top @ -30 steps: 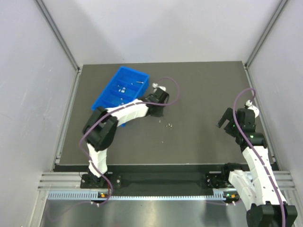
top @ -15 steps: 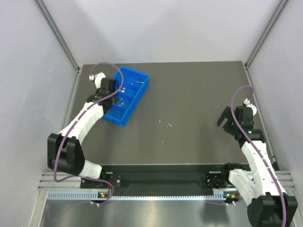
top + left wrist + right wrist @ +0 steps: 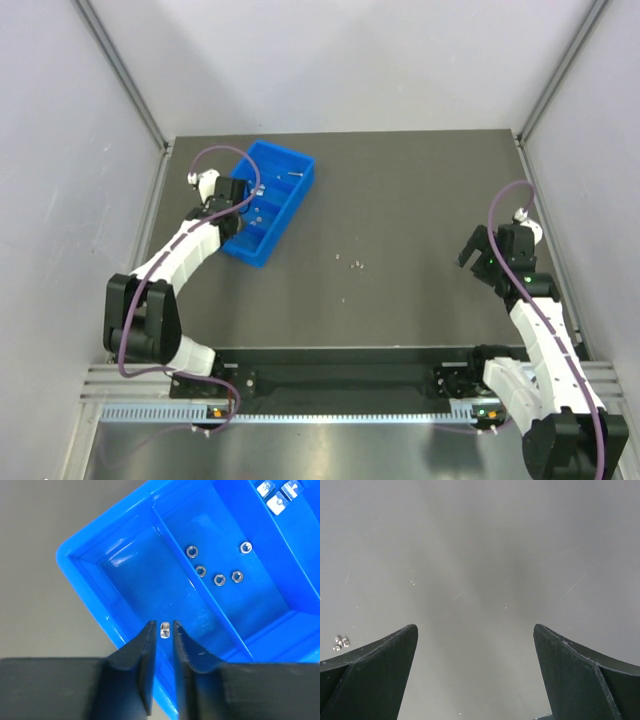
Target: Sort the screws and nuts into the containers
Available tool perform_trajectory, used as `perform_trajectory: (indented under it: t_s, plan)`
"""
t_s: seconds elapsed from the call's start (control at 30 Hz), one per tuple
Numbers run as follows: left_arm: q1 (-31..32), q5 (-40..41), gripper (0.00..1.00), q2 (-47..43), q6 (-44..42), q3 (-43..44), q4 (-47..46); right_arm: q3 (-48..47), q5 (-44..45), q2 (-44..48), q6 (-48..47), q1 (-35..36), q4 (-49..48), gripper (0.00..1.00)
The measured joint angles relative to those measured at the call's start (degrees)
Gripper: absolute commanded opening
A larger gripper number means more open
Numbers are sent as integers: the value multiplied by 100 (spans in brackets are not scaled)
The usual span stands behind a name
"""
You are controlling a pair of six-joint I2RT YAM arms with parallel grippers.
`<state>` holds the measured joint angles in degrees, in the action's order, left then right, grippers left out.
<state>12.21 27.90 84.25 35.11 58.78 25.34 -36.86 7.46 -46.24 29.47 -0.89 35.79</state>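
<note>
The containers are one bright blue tray (image 3: 297, 195) with four compartments at the back left. My left gripper (image 3: 164, 626) hangs over its end compartment (image 3: 135, 580). The jaws stand slightly apart, and a tiny silver piece (image 3: 164, 630) sits loose between the tips with a gap on each side. Whether it is a nut or a screw is too small to tell. Several nuts (image 3: 219, 579) lie in the neighbouring compartment. My right gripper (image 3: 475, 630) is wide open above bare table, holding nothing.
A few small silver pieces (image 3: 354, 264) lie loose mid-table, with a single speck (image 3: 345, 296) nearer me; they also show at the left edge of the right wrist view (image 3: 341, 642). Squarish silver parts (image 3: 277, 495) lie in a farther compartment. Grey walls enclose the table.
The left arm swung from the table's middle to the tray's left end. Its jaws have parted a little around the silver piece. The right arm barely moved.
</note>
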Motion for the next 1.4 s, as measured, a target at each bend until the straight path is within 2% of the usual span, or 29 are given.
perform_trajectory:
  t_s: [0.03, 0.07, 0.17, 0.3, 0.37, 0.5, 0.63, 0.87, 1.4]
  plan:
    - [0, -9, 34, 9, -17, 0, -7, 0, 0, 0, -7, 0, 0, 100]
    - [0, -17, 43, 13, -35, 2, -7, 0, 0, 0, -13, 0, 0, 100]
    - [4, -157, 53, 11, -63, 70, 63, 0, 2, 0, -46, 0, 4, 100]
    - [387, -365, 58, -144, -72, 260, 173, -35, 35, -33, -66, 0, 39, 100]
    - [1029, -343, 58, -269, -66, 422, 232, -76, 44, -79, -83, 0, 35, 100]
    - [2756, -485, 57, -103, -15, 863, 87, -83, 42, -144, -92, 0, 28, 100]
    - [3587, -570, 53, 649, 105, 1174, 37, -83, 35, -140, -94, 0, 26, 100]
    - [3613, -640, 53, 1930, 149, 1364, 74, -83, 7, -42, -116, 0, 55, 100]
    - [3552, -651, 40, 2881, -203, 1912, 85, -83, 13, 44, -140, 0, 72, 100]
